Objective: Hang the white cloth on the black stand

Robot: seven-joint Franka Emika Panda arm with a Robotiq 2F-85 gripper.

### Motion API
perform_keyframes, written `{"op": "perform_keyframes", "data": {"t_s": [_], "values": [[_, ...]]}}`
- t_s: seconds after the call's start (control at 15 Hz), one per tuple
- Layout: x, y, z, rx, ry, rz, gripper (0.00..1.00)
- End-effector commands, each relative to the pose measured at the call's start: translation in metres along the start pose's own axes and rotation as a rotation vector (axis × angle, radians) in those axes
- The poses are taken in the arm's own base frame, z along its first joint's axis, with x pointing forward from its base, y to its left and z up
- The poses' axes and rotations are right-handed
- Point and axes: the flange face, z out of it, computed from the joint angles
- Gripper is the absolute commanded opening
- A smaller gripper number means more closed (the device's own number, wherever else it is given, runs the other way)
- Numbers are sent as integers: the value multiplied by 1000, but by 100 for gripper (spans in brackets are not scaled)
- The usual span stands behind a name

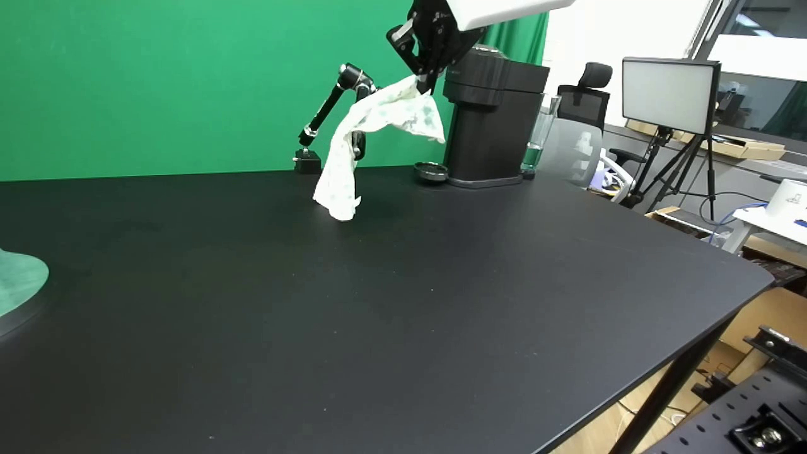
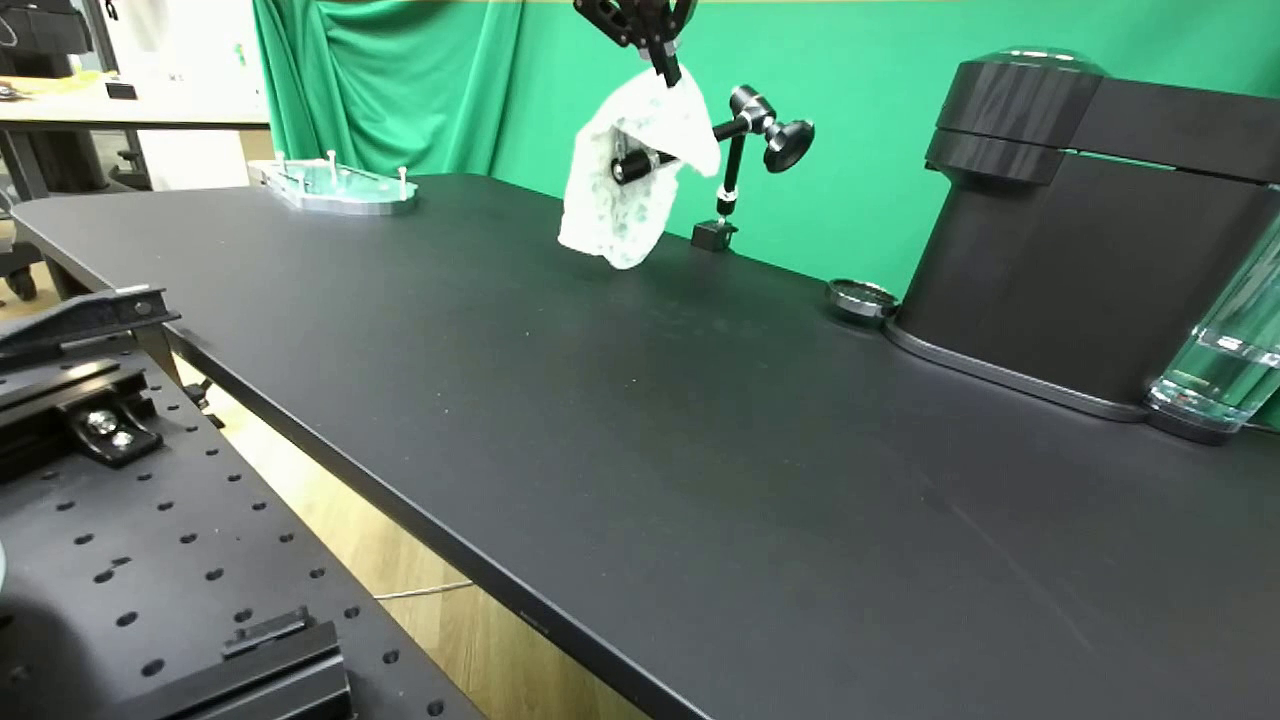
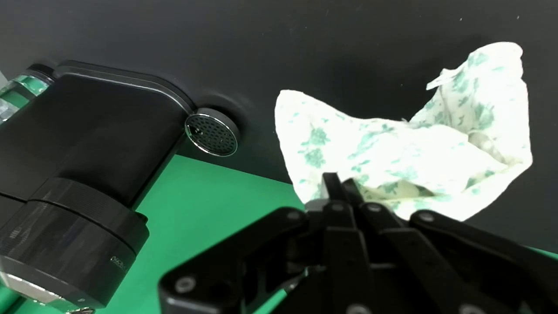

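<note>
- One white cloth, one black stand and one end effector. The surface also carries one black appliance, one clear tank at its side, one round dish with a perforated top, and one pale-green tray with upright posts.
- The cloth is white with a scattered green leaf print, creased and folded over on itself, its edges uneven.
- In an exterior view its long axis slants from the end effector, on the right, down to the left, where the lower end points nearly straight down; a shorter flap droops to the right.
- The cloth is over the far side of the surface, left of the appliance in both exterior views. It crosses the stand's arm and hides part of it, the arm's tip showing; whether the arm bears its weight cannot be told.
- The end effector's fingers are nearly together, pinching the cloth's upper edge.
</note>
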Motion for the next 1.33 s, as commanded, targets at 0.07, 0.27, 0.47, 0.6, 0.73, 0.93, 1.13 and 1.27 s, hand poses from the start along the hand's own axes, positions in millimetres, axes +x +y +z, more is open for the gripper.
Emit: {"op": "perform_keyframes", "data": {"t_s": [0.07,0.27,0.47,0.6,0.73,0.93,1.13,1.27], "values": [[10,10,10,3,28,86,0],[5,22,23,-3,11,126,0],[-1,31,36,-1,-7,159,0],[-4,33,41,3,-15,166,28],[-6,32,43,10,-17,160,41],[-10,28,42,23,-16,133,62],[-20,19,40,38,-38,54,81],[-33,7,38,78,-57,-51,95]]}}
